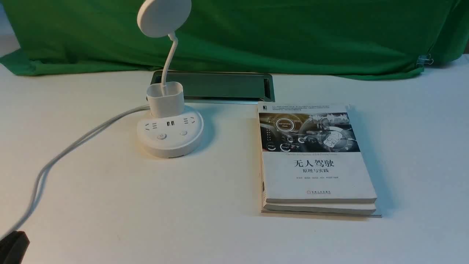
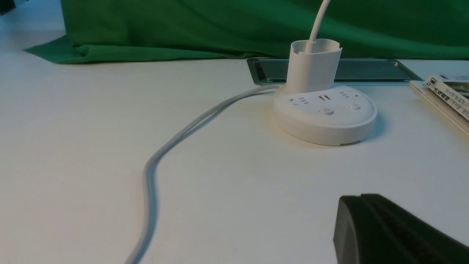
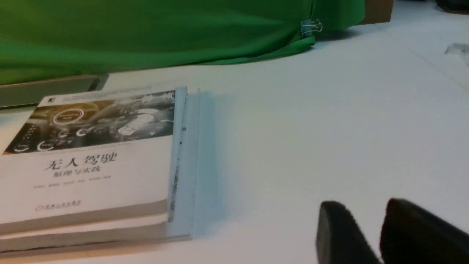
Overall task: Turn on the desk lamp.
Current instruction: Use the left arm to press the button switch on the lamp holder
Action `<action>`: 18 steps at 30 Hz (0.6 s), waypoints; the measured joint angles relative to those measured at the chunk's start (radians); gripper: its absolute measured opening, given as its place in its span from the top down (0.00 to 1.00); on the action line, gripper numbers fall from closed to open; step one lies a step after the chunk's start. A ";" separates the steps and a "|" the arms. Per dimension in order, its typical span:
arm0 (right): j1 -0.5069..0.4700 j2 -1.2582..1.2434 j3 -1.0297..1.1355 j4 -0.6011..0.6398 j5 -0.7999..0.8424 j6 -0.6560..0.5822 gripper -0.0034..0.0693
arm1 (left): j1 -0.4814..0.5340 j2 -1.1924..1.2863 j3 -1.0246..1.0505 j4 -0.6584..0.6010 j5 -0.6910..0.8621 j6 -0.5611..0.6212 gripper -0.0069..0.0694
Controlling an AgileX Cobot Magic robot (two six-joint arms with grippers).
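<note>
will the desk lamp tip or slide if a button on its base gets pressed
Probably won't tip: the desk lamp sits on a broad, flat base. A sideways shove might slide it on the smooth table. The thin neck would likely wobble.

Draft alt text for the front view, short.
A white desk lamp stands left of centre on a white table, its cable trailing off to the left. Stacked books lie to its right, a green cloth hangs behind, and the left arm's black fingers show in the near-left corner.
</note>
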 joint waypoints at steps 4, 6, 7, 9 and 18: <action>0.000 0.000 0.000 0.000 -0.001 0.000 0.62 | 0.000 0.000 0.000 0.001 0.000 0.000 0.91; 0.000 0.000 0.000 0.000 -0.001 0.000 0.62 | 0.000 0.000 0.000 0.005 0.000 0.000 0.91; 0.000 0.000 0.000 0.000 -0.001 0.000 0.62 | 0.000 0.000 0.000 0.006 0.000 0.000 0.91; 0.000 0.000 0.000 0.000 -0.001 0.000 0.62 | 0.000 0.000 0.000 0.008 0.000 0.000 0.91; 0.000 0.000 0.000 0.000 0.000 -0.001 0.62 | 0.000 0.000 0.000 0.008 0.000 0.000 0.91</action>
